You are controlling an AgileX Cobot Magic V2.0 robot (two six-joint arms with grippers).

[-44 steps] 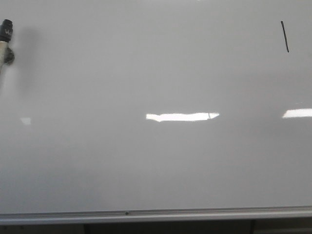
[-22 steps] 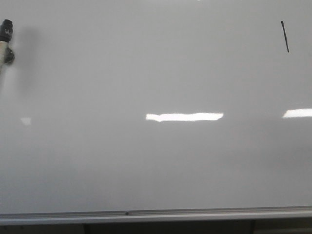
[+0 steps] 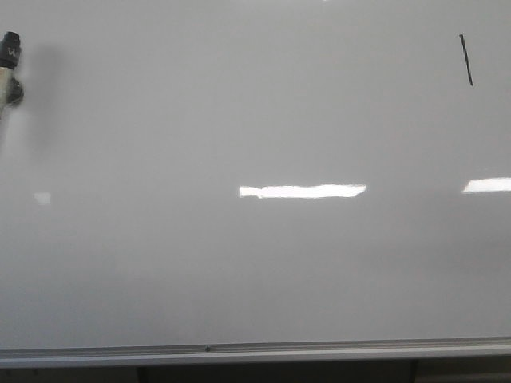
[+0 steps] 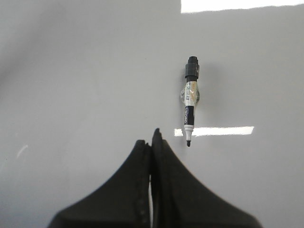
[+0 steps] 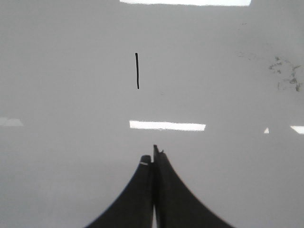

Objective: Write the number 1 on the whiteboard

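The whiteboard (image 3: 239, 263) fills the front view, glossy pale grey with a silver bottom rail. The number 1 (image 3: 466, 60) is a thin, slightly slanted black stroke at its upper right, and it shows as number 1 (image 5: 137, 71) in the right wrist view. A marker (image 4: 190, 100) with a black cap end and a bare tip lies on the board, seen as marker (image 3: 9, 68) at the front view's left edge. My left gripper (image 4: 152, 140) is shut and empty, short of the marker's tip. My right gripper (image 5: 153, 154) is shut and empty, short of the stroke.
Bright white light reflections (image 3: 302, 191) streak across the board. Faint grey smudges (image 5: 285, 76) mark the board off to the stroke's side in the right wrist view. The metal rail (image 3: 255, 351) runs along the board's near edge.
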